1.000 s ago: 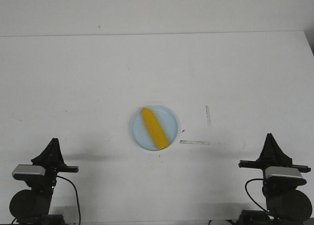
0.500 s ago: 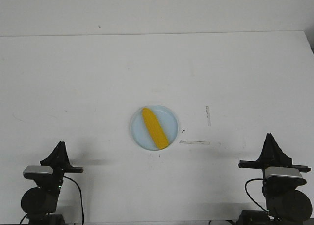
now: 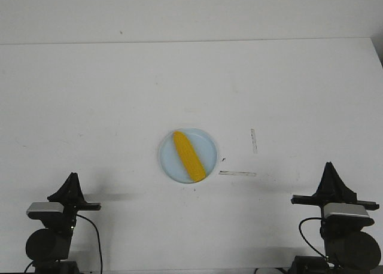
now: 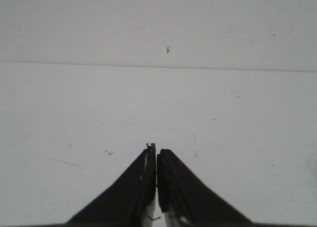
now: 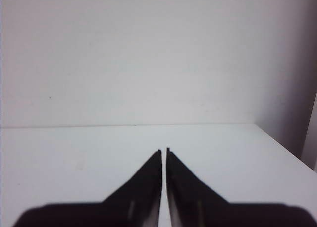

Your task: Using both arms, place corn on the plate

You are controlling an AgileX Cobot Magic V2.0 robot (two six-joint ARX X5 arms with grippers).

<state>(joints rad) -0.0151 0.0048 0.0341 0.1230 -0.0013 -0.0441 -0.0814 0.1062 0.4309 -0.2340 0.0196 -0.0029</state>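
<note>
Resting at the near edge of the white surface (image 3: 90, 94), the left hand (image 3: 72, 179) and the right hand (image 3: 328, 168) both have their fingers pressed together, holding nothing. Farther out, between them and well apart from both, the pale blue plate (image 3: 169, 160) carries the yellow corn (image 3: 189, 155), which lies slantwise with its pointed end away from the robot.

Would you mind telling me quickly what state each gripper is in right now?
Left gripper: closed, holding nothing.
Right gripper: closed, holding nothing.
</note>
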